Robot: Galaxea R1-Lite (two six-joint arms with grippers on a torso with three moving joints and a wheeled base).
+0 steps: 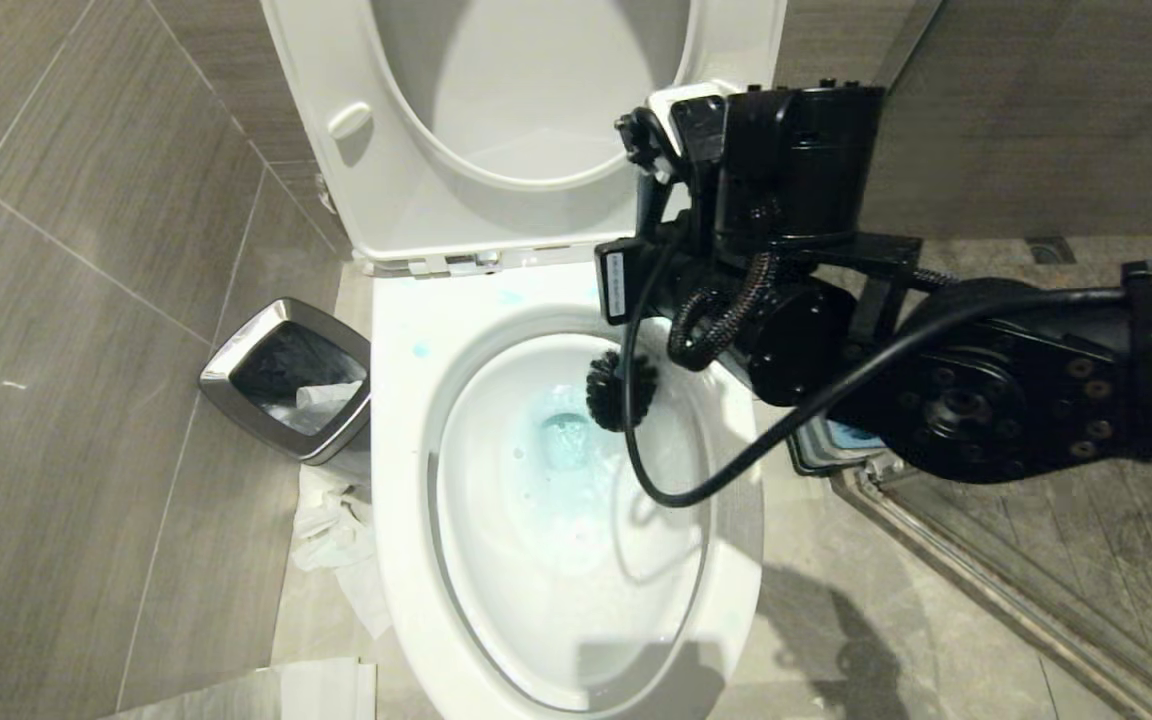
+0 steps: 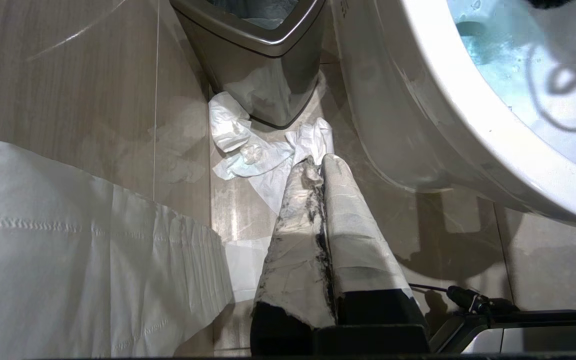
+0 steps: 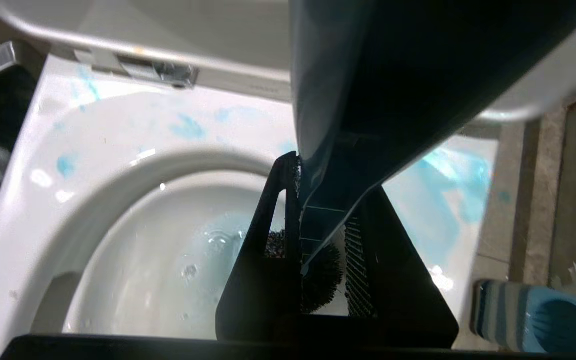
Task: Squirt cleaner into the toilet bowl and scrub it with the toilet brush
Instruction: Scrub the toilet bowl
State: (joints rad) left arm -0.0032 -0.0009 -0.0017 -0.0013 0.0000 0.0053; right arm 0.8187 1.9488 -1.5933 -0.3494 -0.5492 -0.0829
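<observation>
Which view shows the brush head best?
Head view: the brush head is mostly in sight, down inside the bowl by the blue water. The right wrist view has it mostly behind the fingers. The left wrist view misses it.

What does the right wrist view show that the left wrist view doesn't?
Only the right wrist view: the right gripper shut on the toilet brush, plus the striped brush base on the floor. Only the left wrist view: the left gripper with jaws shut, and crumpled paper beside the waste bin. Both: the toilet bowl with blue-tinted water.
</observation>
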